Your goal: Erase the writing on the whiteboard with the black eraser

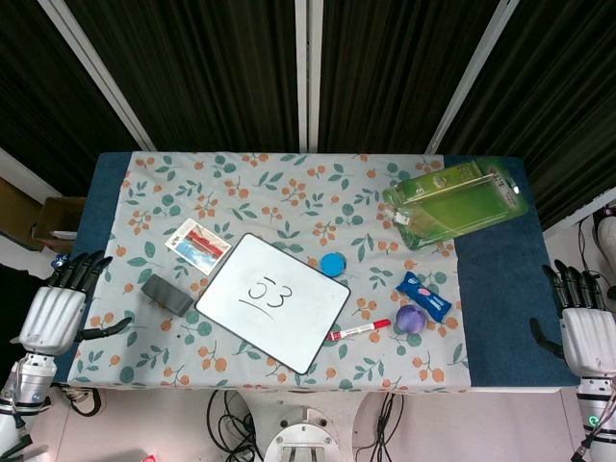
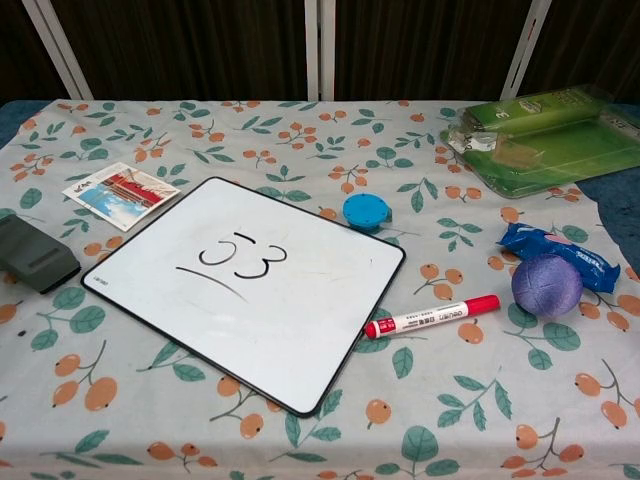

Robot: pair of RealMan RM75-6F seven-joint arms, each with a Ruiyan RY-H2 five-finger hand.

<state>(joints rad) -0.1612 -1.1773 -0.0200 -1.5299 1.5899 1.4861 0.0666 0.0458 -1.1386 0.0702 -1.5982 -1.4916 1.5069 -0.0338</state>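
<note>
The whiteboard (image 1: 273, 300) (image 2: 245, 285) lies tilted in the middle of the table with black marks written near its centre. The black eraser (image 1: 167, 294) (image 2: 35, 254) rests on the cloth just left of the board. My left hand (image 1: 60, 310) hangs open off the table's left edge, a short way from the eraser, holding nothing. At the far right edge, well away from the board, my right hand (image 1: 581, 325) is open too. Neither hand shows in the chest view.
A red marker (image 1: 358, 330) (image 2: 432, 316), blue round lid (image 1: 334, 263) (image 2: 366, 212), purple ball (image 1: 411, 319) (image 2: 546, 285) and blue packet (image 1: 423, 295) (image 2: 560, 254) lie right of the board. A card (image 1: 197, 244) (image 2: 121, 189) sits at its upper left. A green package (image 1: 454, 201) (image 2: 545, 138) occupies the back right.
</note>
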